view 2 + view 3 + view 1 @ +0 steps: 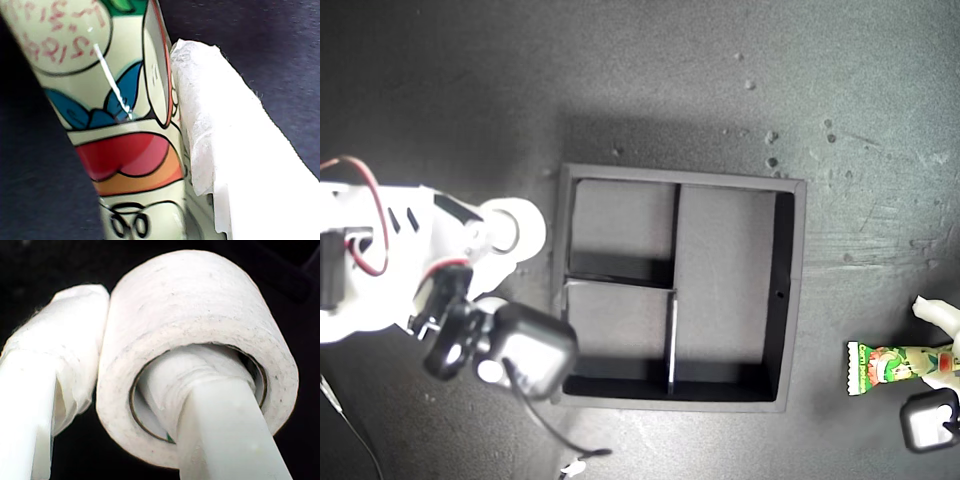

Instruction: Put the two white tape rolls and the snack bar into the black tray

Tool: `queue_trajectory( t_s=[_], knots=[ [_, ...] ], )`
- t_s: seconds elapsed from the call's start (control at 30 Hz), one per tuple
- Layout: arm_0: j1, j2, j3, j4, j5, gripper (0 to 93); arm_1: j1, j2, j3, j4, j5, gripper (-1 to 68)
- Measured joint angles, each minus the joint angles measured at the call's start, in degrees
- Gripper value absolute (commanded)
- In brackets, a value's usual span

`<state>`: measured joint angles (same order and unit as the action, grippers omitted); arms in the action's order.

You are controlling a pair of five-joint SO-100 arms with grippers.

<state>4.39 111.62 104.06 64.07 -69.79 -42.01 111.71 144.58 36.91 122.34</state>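
From the exterior view, the matte black tray (790, 290) sits centred, dark table (650, 80) open around it. At the exterior view's right edge, my first gripper (942, 345) pinches the glossy snack bar (885, 365). At its left, my second gripper (510, 235) clamps a fibrous white tape roll (520, 228), one finger (225, 435) through its hole.

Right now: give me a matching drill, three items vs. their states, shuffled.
1. white translucent tape roll
2. green-and-white wrapped snack bar
3. square matte black tray

A. all compartments empty
B. outside the tray, at the exterior view's right
C. my second tool has a finger through its hole

Pairs: 1-C, 2-B, 3-A
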Motion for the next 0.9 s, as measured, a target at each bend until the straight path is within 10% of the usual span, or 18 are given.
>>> queue_trajectory(
  t_s=[0.4, 0.67, 0.9],
  knots=[
    [7.56, -2.9, -15.56, 4.66, 1.58, 0.0, 4.83, -0.62, -8.35, 12.04, 0.0, -0.3],
    [16.79, -15.12, -26.1, 5.01, -4.22, 0.0, 21.36, -0.79, -35.77, 42.19, -31.03, -0.3],
    [16.7, -30.76, -35.16, 5.01, -4.04, 0.0, 32.61, -3.08, -48.6, 38.32, -56.25, -0.3]
  ],
)
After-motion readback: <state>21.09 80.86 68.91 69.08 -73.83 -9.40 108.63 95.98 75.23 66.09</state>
